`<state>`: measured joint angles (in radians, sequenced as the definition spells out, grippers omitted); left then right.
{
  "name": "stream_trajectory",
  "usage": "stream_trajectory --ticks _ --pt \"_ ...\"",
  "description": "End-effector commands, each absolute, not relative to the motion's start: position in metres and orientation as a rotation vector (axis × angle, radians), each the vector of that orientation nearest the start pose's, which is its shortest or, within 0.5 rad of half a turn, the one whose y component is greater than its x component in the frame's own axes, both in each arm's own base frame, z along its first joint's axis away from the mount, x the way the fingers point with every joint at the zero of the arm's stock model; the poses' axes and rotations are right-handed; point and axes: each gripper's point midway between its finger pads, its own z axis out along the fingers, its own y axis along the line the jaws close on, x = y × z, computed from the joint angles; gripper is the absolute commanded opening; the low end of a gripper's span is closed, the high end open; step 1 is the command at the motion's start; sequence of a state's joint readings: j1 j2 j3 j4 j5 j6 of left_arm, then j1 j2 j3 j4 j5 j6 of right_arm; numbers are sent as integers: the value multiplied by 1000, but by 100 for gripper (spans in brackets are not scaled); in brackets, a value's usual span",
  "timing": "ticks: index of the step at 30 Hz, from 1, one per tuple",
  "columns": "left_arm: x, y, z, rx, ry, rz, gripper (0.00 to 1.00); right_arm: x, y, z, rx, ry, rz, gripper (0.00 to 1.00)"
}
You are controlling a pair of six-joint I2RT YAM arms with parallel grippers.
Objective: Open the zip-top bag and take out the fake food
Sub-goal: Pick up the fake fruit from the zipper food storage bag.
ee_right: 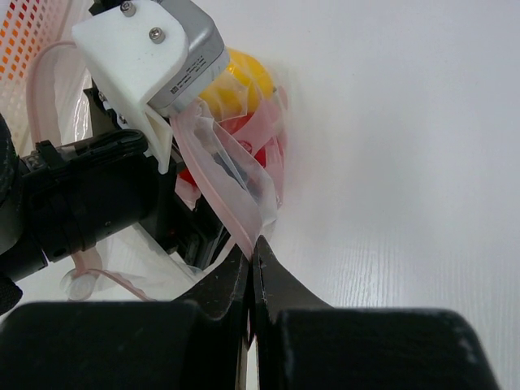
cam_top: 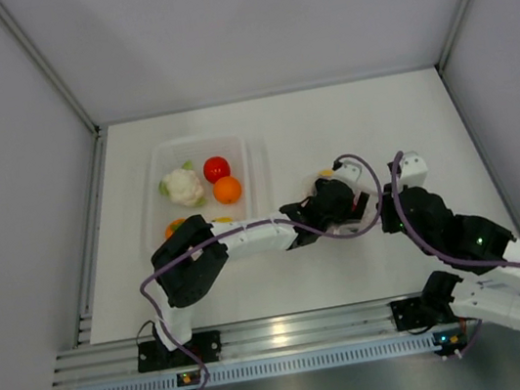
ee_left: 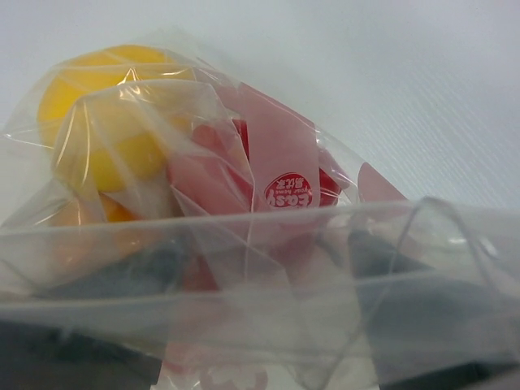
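Note:
The zip-top bag (ee_left: 203,97) fills the left wrist view, clear and crinkled, with its pink strip (ee_left: 280,150) folded across. Inside it lie a yellow lemon (ee_left: 97,122) and a red piece of fake food (ee_left: 329,187). My left gripper (ee_left: 264,276) is open at the bag's mouth; its dark fingers (ee_left: 418,272) show blurred through the film. My right gripper (ee_right: 253,244) is shut on the pink zip strip (ee_right: 223,191) at the bag's edge. From above, both grippers meet right of centre and cover most of the bag; only the lemon (cam_top: 326,174) peeks out.
A white basket with small holes in its sides at the left holds a white cauliflower (cam_top: 182,184), a red tomato (cam_top: 216,168), an orange (cam_top: 228,190) and a persimmon (cam_top: 175,227). Grey walls close in the table on three sides. The left arm (cam_top: 252,237) stretches along the basket's near edge.

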<state>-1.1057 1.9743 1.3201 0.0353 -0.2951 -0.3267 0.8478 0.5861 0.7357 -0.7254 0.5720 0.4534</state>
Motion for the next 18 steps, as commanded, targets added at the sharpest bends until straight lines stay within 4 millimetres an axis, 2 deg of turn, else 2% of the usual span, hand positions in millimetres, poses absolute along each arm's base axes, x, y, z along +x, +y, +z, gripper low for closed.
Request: stream_trajectory --ticks 1,3,4,8,13,18 --pt "294 -444 88 612 2085 -420 86 196 98 234 -49 1970 238 0" --pt "296 -445 86 614 2085 -416 85 195 97 234 -51 1975 234 0" --pt "298 -448 88 612 2081 -420 81 195 96 233 -55 1976 231 0" --pt "302 -454 75 621 2097 -418 74 193 95 233 -56 1974 235 0" --pt "305 -459 65 615 2115 -420 82 191 99 230 -76 1981 259 0" --pt "306 -470 46 633 2143 -435 82 191 102 228 -88 1986 268 0"
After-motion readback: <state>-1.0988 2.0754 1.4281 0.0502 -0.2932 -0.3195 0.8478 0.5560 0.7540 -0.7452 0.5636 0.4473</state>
